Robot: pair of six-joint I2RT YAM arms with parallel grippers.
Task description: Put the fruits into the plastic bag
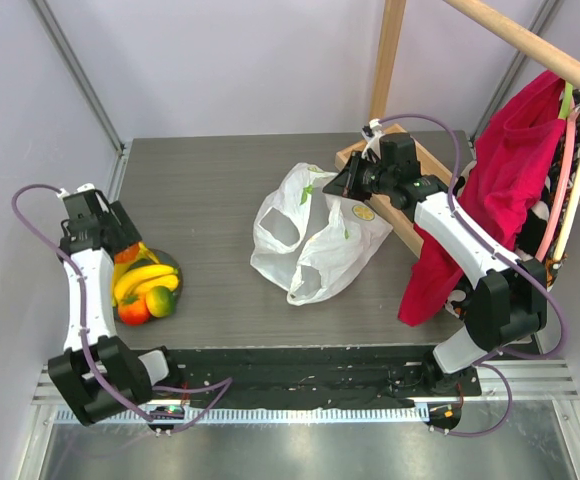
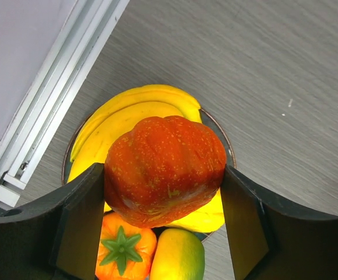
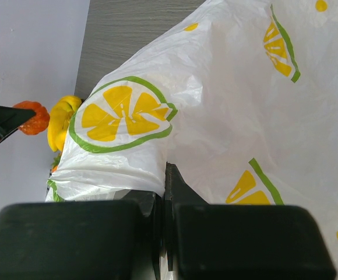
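My left gripper [image 2: 163,175] is shut on a ribbed red-orange fruit [image 2: 164,169], one finger against each of its sides, just above the grey plate [image 1: 175,268] at the table's left. Under it lie the yellow banana bunch [image 2: 134,114], an orange fruit with a green stalk [image 2: 121,248] and a green-yellow mango [image 2: 178,259]. The white plastic bag [image 1: 310,235] with lemon prints lies crumpled mid-table. At its far right edge my right gripper [image 1: 345,183] is shut on a fold of the bag [image 3: 227,105].
A red cloth [image 1: 510,170] hangs from a wooden rail [image 1: 510,40] at the right, over a wooden base [image 1: 410,215] behind the bag. A metal rail [image 2: 52,99] runs along the table's left edge beside the plate.
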